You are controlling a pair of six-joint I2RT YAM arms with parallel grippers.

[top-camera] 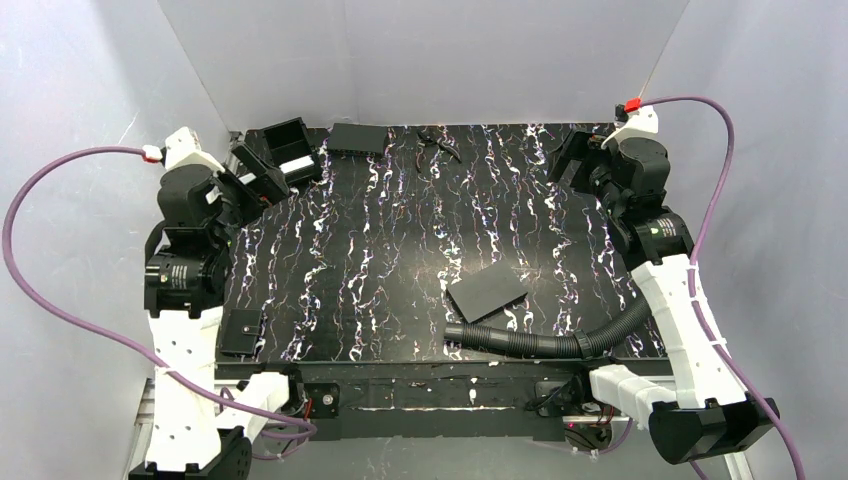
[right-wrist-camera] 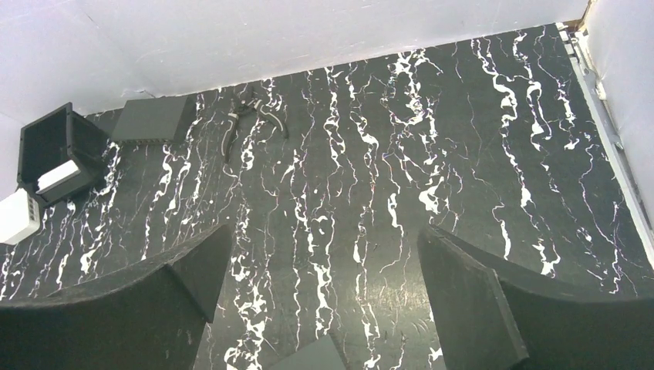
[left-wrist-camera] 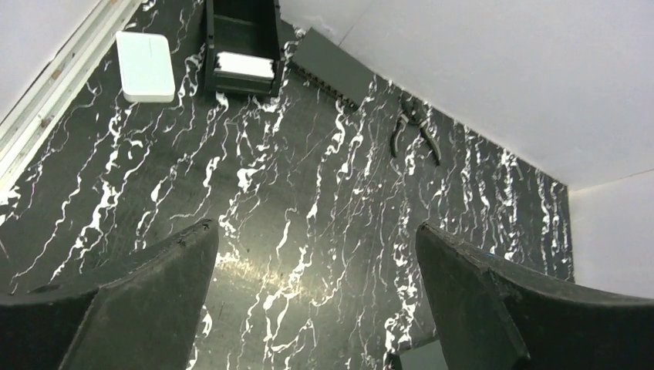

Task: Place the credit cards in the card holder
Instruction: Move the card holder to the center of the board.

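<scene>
- Two grippers are hanging wide open above the table (top-camera: 400,250), gripping nothing and touching nothing.
- Left gripper (left-wrist-camera: 315,231) is hovering at the table's 10 o'clock. Its two fingers (left-wrist-camera: 131,308) are spread to opposite sides of the left wrist view, with marble and a corner of the black sheet showing between them.
- Right gripper (right-wrist-camera: 324,233) is hovering at the 2 o'clock corner. Its two fingers (right-wrist-camera: 493,308) are spread just as wide, again with marble and a corner of the black sheet between.
- One black open-top box is sitting at 11 o'clock by the back wall.
- Two pale pieces are showing. The inner piece (left-wrist-camera: 245,65) is lying inside the open-top box, and the outer piece, a thick white box with slots in its side, is lying flat on the table just beside the open-top box, at its 9 o'clock in the left wrist view.
- One flat black box (top-camera: 357,138) is lying at 12 o'clock, close to the open-top box.
- One pair of pliers (top-camera: 437,145) is lying at 12 o'clock, apart from the box.
- One matte black sheet (top-camera: 487,292) is lying at 5 o'clock.
- One corrugated hose (top-camera: 530,342) is running along the near edge at 5 o'clock, just beside the sheet.
- One card holder, a small black wallet, is sitting at 8 o'clock.
</scene>
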